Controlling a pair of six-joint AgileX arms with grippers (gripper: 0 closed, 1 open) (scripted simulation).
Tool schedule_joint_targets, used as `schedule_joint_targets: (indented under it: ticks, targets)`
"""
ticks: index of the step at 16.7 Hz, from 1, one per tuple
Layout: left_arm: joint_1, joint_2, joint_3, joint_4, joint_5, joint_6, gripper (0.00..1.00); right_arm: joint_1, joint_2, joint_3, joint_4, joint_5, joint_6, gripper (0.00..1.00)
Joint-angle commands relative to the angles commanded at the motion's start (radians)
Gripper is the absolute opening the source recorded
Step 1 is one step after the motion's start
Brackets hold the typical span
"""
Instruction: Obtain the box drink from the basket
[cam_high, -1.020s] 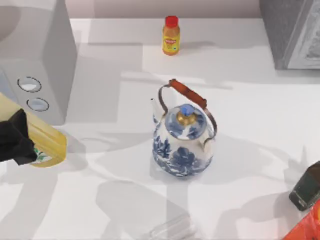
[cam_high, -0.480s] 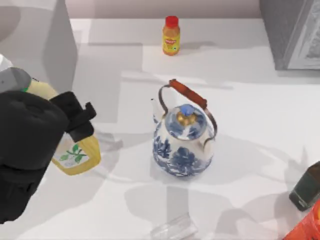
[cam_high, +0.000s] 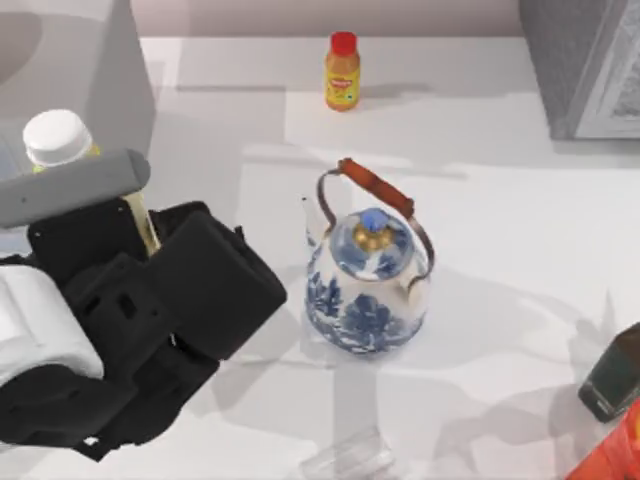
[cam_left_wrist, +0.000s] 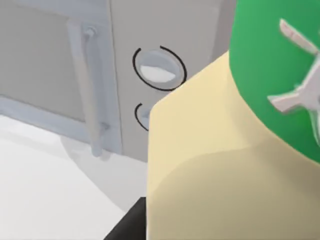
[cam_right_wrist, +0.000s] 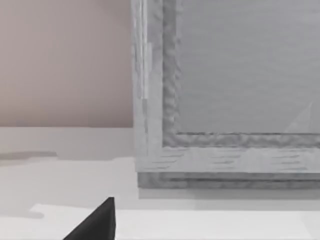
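One arm works: your left hand (cam_high: 140, 225) has swung in over the worktop's (cam_high: 480, 200) left side, clamped on the yellow rectangular box drink (cam_high: 75, 160) with its white round cap, now upright and lifted rather than tilted low. Beside it stands the blue-and-white porcelain teapot (cam_high: 366, 285). The carton looks obtained; your right hand (cam_high: 610, 378) is out of the top view, grip unreadable.

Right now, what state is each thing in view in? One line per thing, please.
box drink: capped, held up off the table at the top view's left by the left hand.
teapot: upright mid-table, lid on, handle raised.
small orange bottle: upright at the table's far edge, red cap on.
right hand: outside the top view, holding nothing visible.
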Motion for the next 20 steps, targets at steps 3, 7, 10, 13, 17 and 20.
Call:
schedule_joint_targets:
  ticks: [3, 7, 10, 13, 17, 20]
  targets:
    - [-0.01, 0.022, 0.005, -0.013, -0.025, -0.002, 0.0, 0.0, 0.0, 0.0, 0.0, 0.0, 0.0, 1.0]
    - [-0.005, 0.018, 0.002, -0.01, -0.023, 0.0, 0.0, 0.0, 0.0, 0.0, 0.0, 0.0, 0.0, 1.0]
    - [0.01, 0.028, -0.016, 0.027, -0.013, 0.022, 0.0, 0.0, 0.0, 0.0, 0.0, 0.0, 0.0, 1.0]
    - [0.05, 0.05, -0.063, 0.159, 0.008, 0.09, 0.0, 0.0, 0.0, 0.0, 0.0, 0.0, 0.0, 1.0]
    - [0.117, 0.087, -0.144, 0.398, 0.046, 0.203, 0.0, 0.0, 0.0, 0.0, 0.0, 0.0, 0.0, 1.0]
    - [0.154, 0.105, -0.188, 0.493, 0.068, 0.263, 0.0, 0.0, 0.0, 0.0, 0.0, 0.0, 0.0, 1.0]
